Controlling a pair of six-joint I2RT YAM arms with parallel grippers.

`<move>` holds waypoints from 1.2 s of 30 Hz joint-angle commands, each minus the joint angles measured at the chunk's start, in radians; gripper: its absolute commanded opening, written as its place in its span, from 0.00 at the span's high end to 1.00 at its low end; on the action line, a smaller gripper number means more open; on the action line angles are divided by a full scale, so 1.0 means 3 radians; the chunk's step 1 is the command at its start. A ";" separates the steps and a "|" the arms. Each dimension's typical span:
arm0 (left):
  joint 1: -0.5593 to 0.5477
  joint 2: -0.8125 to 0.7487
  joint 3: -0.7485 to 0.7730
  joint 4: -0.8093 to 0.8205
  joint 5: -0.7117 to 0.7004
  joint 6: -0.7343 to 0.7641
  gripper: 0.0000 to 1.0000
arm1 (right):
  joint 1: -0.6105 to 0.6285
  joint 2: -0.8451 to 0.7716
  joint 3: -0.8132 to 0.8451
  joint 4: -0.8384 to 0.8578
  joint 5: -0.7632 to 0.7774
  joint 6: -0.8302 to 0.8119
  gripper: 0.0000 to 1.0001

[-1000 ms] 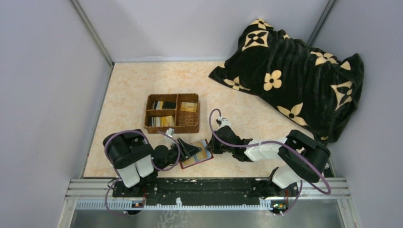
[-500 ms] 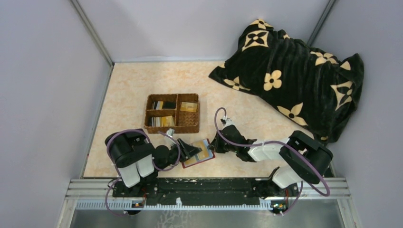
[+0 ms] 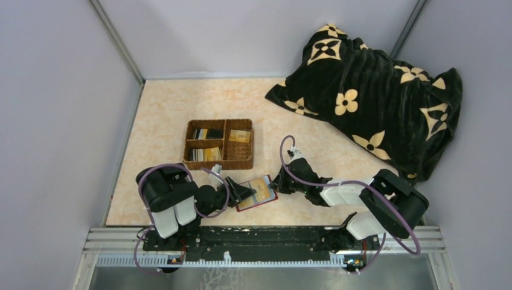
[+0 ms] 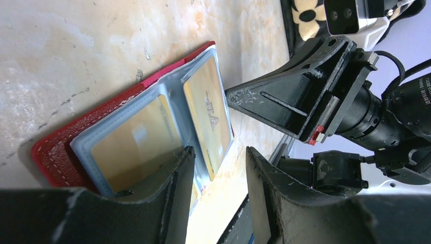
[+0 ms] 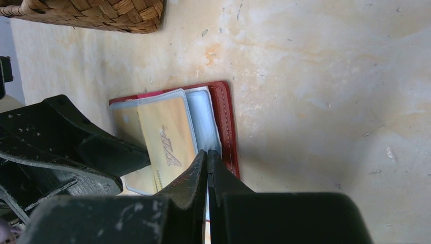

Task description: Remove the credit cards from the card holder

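The red card holder point(image 5: 227, 122) lies open flat, gold credit cards point(image 5: 167, 132) in its clear pockets.

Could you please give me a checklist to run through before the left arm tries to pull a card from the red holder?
1. Card holder lying open, pockets up: ok.
2. Gold card seated in its clear pocket, in plain view: ok.
3. Right gripper shut, tips at the holder's clear pocket: ok.
4. Holder actually pinned down by it: cannot tell.
5. Left gripper open over the holder: ok.
6. Card edge caught in that gripper: not ok, none seen.
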 commanded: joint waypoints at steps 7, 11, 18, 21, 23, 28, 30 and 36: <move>-0.0008 0.0314 -0.0439 0.0781 0.0112 0.0040 0.52 | -0.0063 0.0099 -0.0152 -0.0489 0.0133 -0.0189 1.00; -0.0011 0.0451 -0.0261 0.0784 0.0172 0.0067 0.52 | -0.0063 0.0094 -0.0159 -0.0487 0.0117 -0.0190 1.00; -0.0006 0.0350 -0.0220 0.0782 0.0038 0.0188 0.54 | -0.0063 0.0130 -0.0217 -0.0409 0.0105 -0.0165 1.00; -0.0007 0.0433 -0.0145 0.0787 0.0104 0.0153 0.58 | -0.0065 0.0160 -0.0211 -0.0393 0.0083 -0.0171 1.00; -0.0006 0.0442 -0.0099 0.0781 0.0160 0.0161 0.59 | -0.0063 0.0168 -0.0210 -0.0393 0.0091 -0.0174 1.00; -0.0008 0.0319 -0.0098 0.0786 0.0186 0.0177 0.63 | -0.0063 0.0212 -0.0204 -0.0363 0.0085 -0.0177 1.00; -0.0006 0.0246 -0.0112 0.0785 0.0203 0.0196 0.63 | -0.0063 0.0233 -0.0209 -0.0337 0.0077 -0.0177 1.00; -0.0008 0.0048 -0.0096 0.0784 0.0271 0.0257 0.64 | -0.0063 0.0267 -0.0201 -0.0321 0.0066 -0.0179 1.00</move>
